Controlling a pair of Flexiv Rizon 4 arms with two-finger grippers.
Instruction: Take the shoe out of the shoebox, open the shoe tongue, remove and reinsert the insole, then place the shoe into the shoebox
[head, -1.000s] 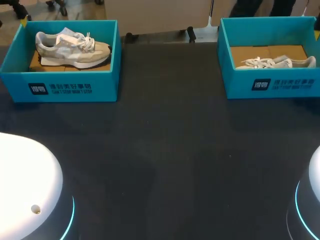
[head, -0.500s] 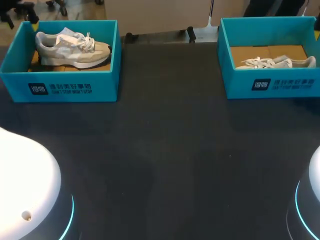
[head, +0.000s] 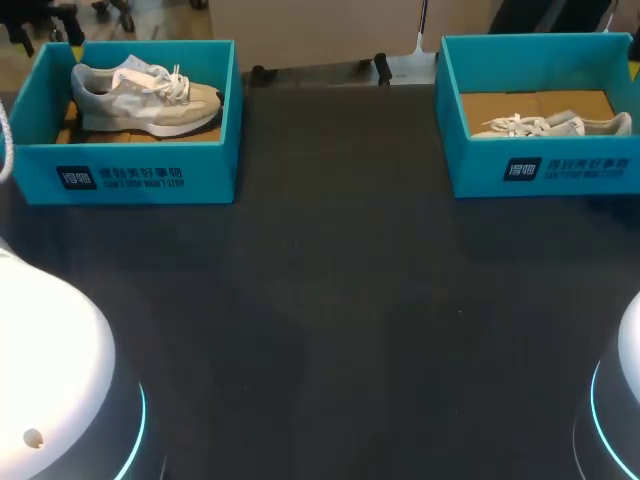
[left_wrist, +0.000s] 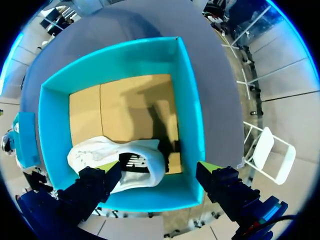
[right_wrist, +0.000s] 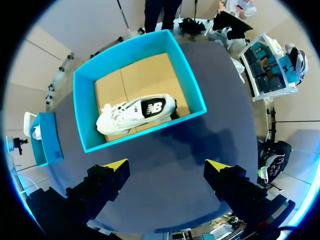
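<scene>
Left arm (head: 48, 375) shifted leftward; left hand (left_wrist: 157, 168) spread over shoe (left_wrist: 97, 154).

Grey shoe (head: 145, 95) in left shoebox (head: 130, 175), white shoe (head: 555, 125) in right shoebox (head: 545, 170)

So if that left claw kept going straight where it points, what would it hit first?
Most likely the shoe lying in the shoebox: the left gripper hangs open over one end of it. Depth is unclear, so it might land just beside it.
</scene>
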